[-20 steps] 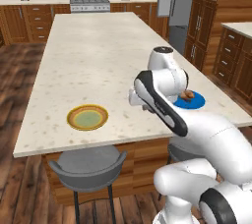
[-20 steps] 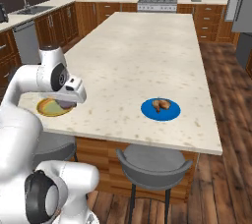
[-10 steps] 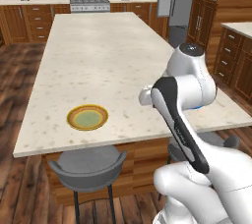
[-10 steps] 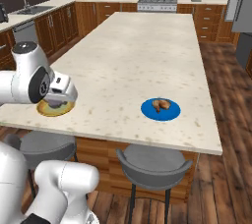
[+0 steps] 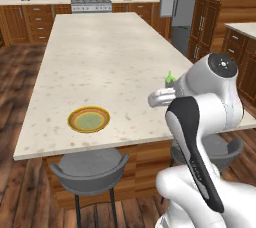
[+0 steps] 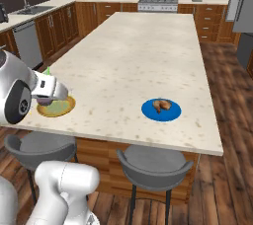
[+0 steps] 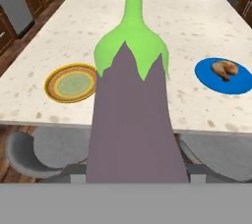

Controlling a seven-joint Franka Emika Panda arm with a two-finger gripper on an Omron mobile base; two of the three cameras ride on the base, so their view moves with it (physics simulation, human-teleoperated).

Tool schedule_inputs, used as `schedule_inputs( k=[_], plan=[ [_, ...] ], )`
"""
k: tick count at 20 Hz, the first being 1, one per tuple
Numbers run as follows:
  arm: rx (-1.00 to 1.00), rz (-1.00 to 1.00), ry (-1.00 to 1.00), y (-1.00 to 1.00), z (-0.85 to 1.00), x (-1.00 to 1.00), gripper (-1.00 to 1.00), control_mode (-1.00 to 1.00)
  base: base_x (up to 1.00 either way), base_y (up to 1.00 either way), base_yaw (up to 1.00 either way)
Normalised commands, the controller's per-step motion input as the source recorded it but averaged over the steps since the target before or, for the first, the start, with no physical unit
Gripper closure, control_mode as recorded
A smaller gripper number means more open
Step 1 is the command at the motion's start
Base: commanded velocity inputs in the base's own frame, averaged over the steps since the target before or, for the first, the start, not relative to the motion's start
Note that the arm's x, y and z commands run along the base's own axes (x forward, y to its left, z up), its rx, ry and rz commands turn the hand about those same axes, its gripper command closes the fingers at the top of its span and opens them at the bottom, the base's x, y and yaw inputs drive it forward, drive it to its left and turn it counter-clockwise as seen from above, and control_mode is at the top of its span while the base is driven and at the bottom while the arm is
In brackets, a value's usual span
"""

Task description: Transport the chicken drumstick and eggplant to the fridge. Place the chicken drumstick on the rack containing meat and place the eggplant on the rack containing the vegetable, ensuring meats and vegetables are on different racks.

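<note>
Hand view: fingers grip the eggplant (image 7: 133,120) above the speckled island counter (image 7: 187,16).

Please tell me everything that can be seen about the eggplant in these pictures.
The dull purple-grey eggplant with the bright green stem cap looks smooth and matte. The cap ends in pointed lobes over the body and narrows into a long green stem, which points away from the camera in the hand view. It is lifted off the speckled cream counter, held in the robot's hand, in front of the counter's near edge. In the left base view its green cap shows behind the white arm. It touches neither plate.
</note>
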Motion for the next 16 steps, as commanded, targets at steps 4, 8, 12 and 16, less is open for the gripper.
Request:
schedule_inputs(
  k=[4, 8, 12, 16],
  plan=[
    [0.03, 0.0, -0.13, -0.04, 0.2, -0.33, 1.0, 1.0, -0.45, -0.06, 0.0],
    [0.0, 0.0, 0.0, 0.0, 0.0, 0.0, 1.0, 1.0, -1.0, 0.0, 0.02],
    [0.0, 0.0, 0.0, 0.0, 0.0, 0.0, 1.0, 1.0, -1.0, 0.49, 0.14],
    [0.0, 0.0, 0.0, 0.0, 0.0, 0.0, 1.0, 1.0, -0.82, 0.77, 0.49]
  ],
)
